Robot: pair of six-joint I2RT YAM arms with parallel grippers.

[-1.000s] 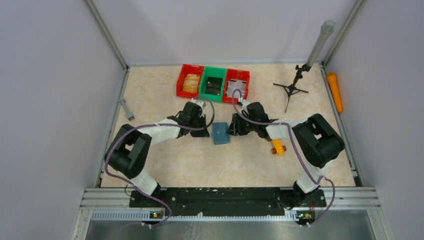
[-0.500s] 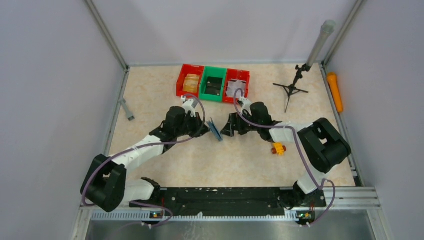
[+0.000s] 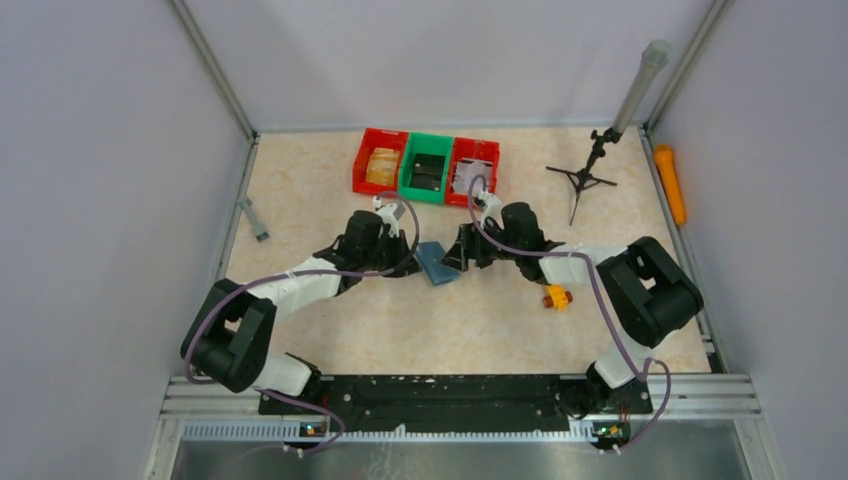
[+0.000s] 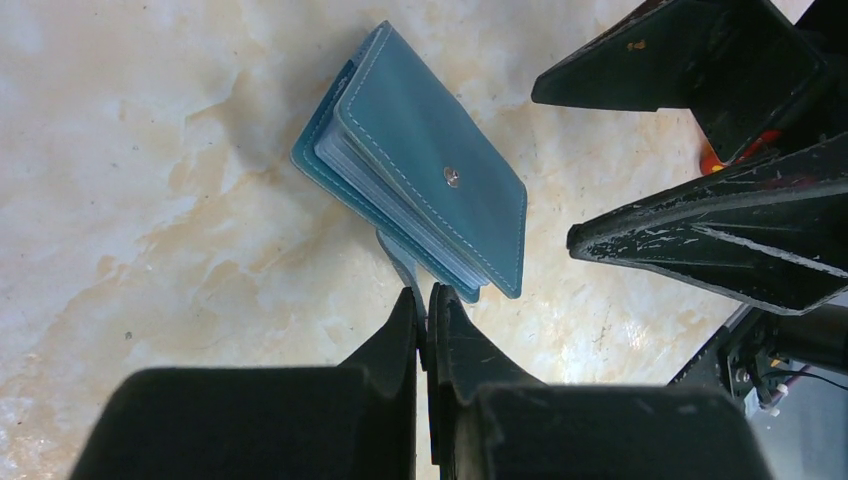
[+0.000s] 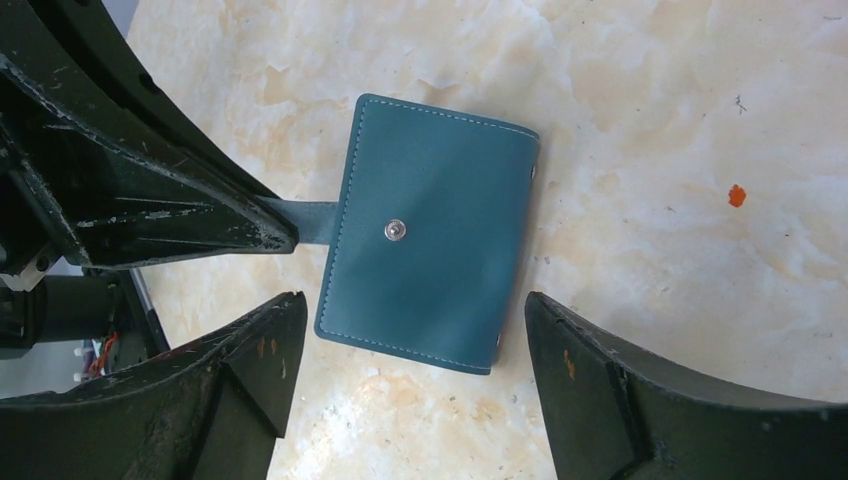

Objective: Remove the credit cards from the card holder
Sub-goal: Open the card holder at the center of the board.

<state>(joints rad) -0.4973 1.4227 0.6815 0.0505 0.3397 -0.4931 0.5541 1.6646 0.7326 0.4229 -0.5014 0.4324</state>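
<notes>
The teal card holder (image 3: 436,262) is folded shut in the middle of the table, snap stud facing up. In the left wrist view the card holder (image 4: 420,165) shows pale sleeve edges along its side. A thin teal strap (image 5: 305,222) sticks out of it. My left gripper (image 4: 424,292) is shut on the end of that strap. My right gripper (image 5: 412,300) is open, with one finger on either side of the card holder (image 5: 435,235) and not touching it. The credit cards are hidden inside the closed holder.
Two red bins (image 3: 380,160) (image 3: 473,167) flank a green bin (image 3: 427,168) at the back. A yellow-orange toy block (image 3: 556,296) lies by the right arm. A small tripod (image 3: 583,180) stands at the back right, with an orange object (image 3: 670,183) by the right wall.
The right gripper has opened and let go of the card holder. The left arm swung out to the left, tipping the holder up on edge by its strap, and the holder now lies lower again.
</notes>
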